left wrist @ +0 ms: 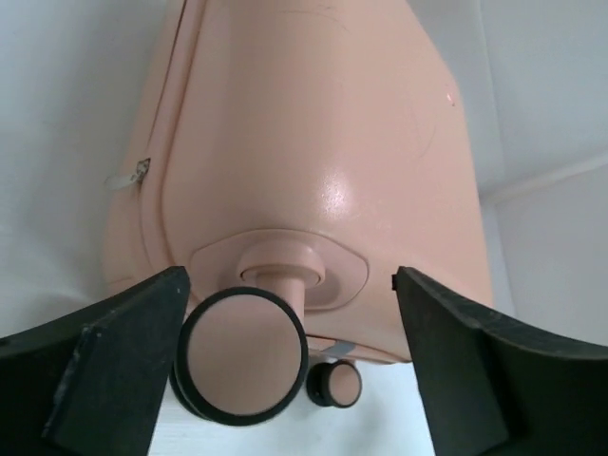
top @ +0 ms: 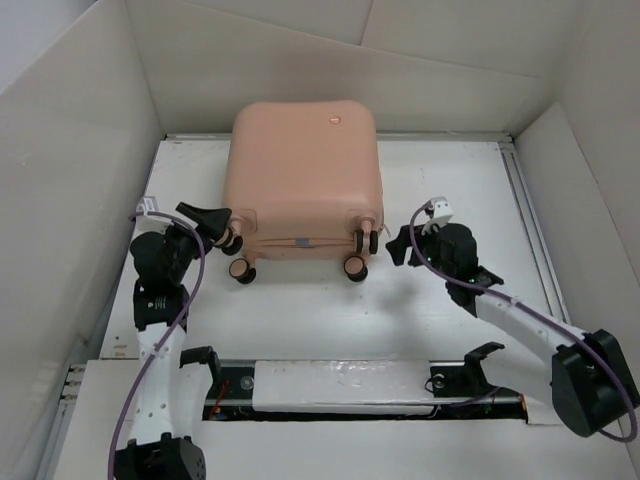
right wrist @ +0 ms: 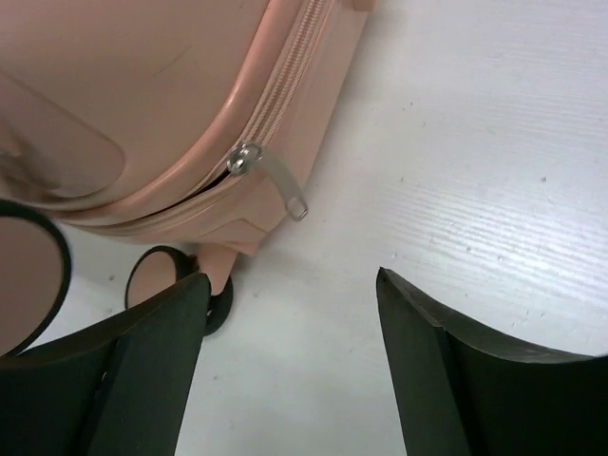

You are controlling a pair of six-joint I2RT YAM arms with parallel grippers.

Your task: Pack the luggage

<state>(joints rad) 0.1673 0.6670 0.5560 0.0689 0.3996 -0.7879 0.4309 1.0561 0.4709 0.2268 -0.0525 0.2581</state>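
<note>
The luggage (top: 305, 165) is a peach-pink hard-shell suitcase. It lies flat and closed on the white table, caster wheels toward the arms. My left gripper (top: 213, 222) is open at its near left corner. In the left wrist view my left gripper (left wrist: 290, 280) has a large caster wheel (left wrist: 244, 353) between its spread fingers, close by the left one. My right gripper (top: 397, 247) is open beside the near right corner. In the right wrist view only bare table lies between the fingers of my right gripper (right wrist: 290, 280). A zipper pull (right wrist: 275, 180) hangs from the luggage (right wrist: 123, 85), with a wheel (right wrist: 161, 275) beside the left finger.
White panels (top: 80, 200) wall in the table on the left, back and right. A white rail (top: 350, 385) with black brackets runs along the near edge between the arm bases. A small round button (top: 333, 122) marks the shell's top.
</note>
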